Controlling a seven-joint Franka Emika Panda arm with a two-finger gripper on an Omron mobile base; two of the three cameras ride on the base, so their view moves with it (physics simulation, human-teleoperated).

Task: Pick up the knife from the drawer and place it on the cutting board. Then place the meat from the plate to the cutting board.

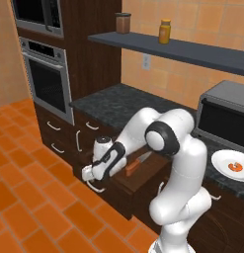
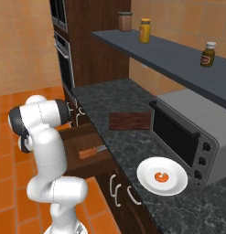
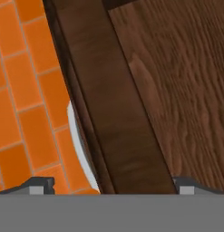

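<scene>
Spread wide and empty, hand (image 3: 111,188) is being held over drawer (image 3: 113,118) front; knife (image 1: 137,163), light, stiff, is best gripped by its wooden handle.

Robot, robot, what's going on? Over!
Gripper open, empty, at the drawer's front edge. Knife lying inside the drawer, untouched. Nothing in the way.

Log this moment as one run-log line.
phase: drawer open | gripper open over its front edge | knife in drawer | meat on plate
</scene>
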